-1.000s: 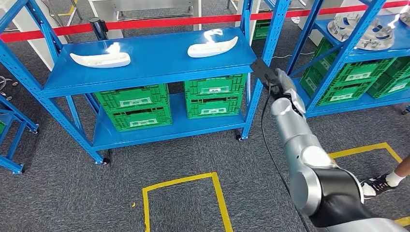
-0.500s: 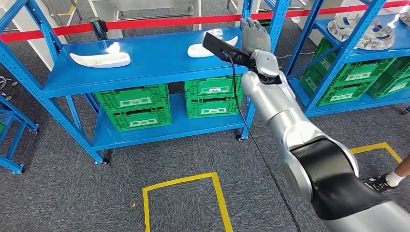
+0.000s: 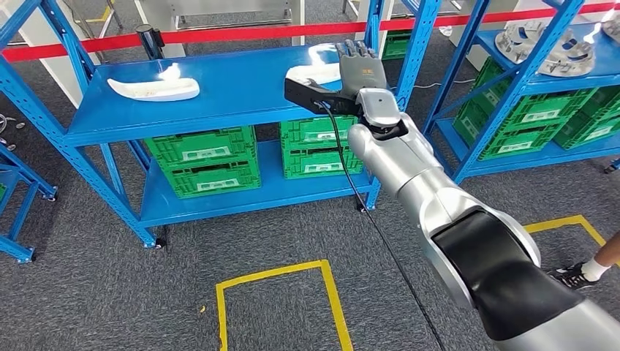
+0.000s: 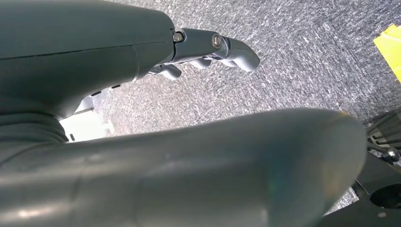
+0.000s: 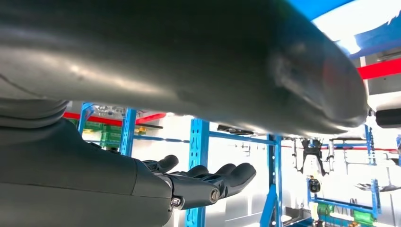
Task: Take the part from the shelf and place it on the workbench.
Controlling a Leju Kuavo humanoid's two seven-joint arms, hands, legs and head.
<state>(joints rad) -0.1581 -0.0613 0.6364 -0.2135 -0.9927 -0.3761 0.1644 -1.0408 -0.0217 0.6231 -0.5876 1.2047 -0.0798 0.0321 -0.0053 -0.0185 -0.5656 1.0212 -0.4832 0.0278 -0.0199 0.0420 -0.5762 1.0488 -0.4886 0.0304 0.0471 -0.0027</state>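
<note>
Well off to the left of the raised right hand (image 3: 360,64), a white part (image 3: 154,88) lies on the top board of the blue shelf (image 3: 219,95), near that board's far left end. Below it, green crates (image 3: 203,162) sit on the lower board, with another stack of them almost under the hand. Just beside the hand, partly behind its wrist, a second white part (image 3: 311,71) rests on the same top board; whether the hand touches it cannot be told from the head view. That hand is held flat with its fingers (image 5: 231,176) stretched out and apart, holding nothing, at the end of the silver right arm (image 3: 424,183). The left hand (image 4: 208,47) hangs over grey carpet (image 4: 293,56) with its fingers stretched out and nothing in them. Further right of the right hand stands another blue rack (image 3: 526,80) with more green crates, and a person's shoe (image 3: 574,278) shows at the edge.
</note>
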